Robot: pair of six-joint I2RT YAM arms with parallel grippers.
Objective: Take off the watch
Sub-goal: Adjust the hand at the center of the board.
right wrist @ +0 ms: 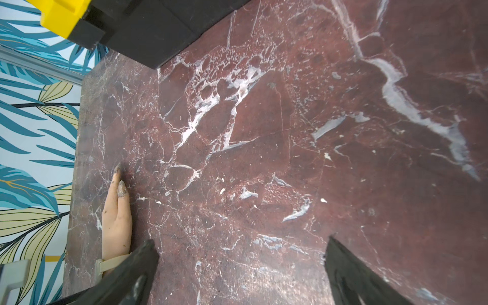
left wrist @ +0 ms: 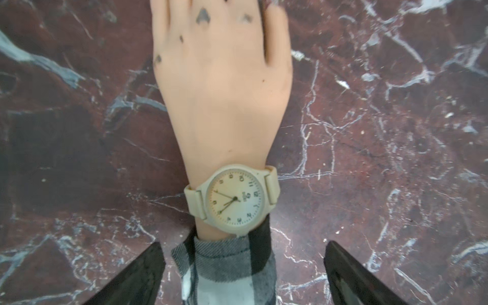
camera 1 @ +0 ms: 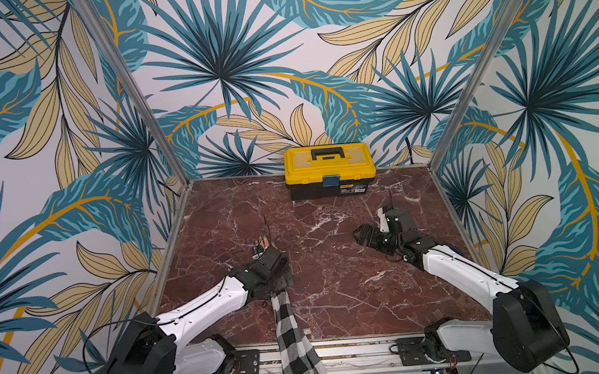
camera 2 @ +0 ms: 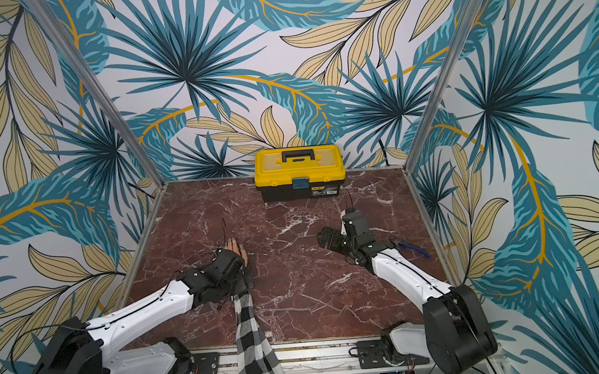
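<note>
Left wrist view: beige round-faced wristwatch with a beige strap (left wrist: 235,196) sits face up on the wrist of the flesh-coloured mannequin hand (left wrist: 221,79), touching the cuff of the grey, black and white plaid sleeve (left wrist: 224,266). Left gripper (left wrist: 243,244) jaws are wide apart, one black finger on either side of the sleeve, gripping nothing. Dial numerals are readable: 7 to 12, then 2, 3, 4. The brand mark at the dial centre is blurred and unreadable.

Both top views hide the watch under the left arm's wrist; only the mannequin's fingertips show past it. The hand lies at 9 o'clock from the centre of the dark red marble-pattern table (camera 1: 334,293), and the sleeve enters from the 6 o'clock edge. The black plastic toolbox with a yellow lid (camera 1: 330,169) is at the 12 o'clock edge, lid down. Its front label is too small to read. Right gripper (right wrist: 240,240) is at 3 o'clock, jaws spread and empty over bare marble. In a top view, blue-handled pliers (camera 2: 412,248) lie just beside the right forearm.

Right wrist view adds the strap seen side-on at the mannequin's wrist, partly hidden behind a gripper finger, plus a toolbox corner. No writing is visible there.
</note>
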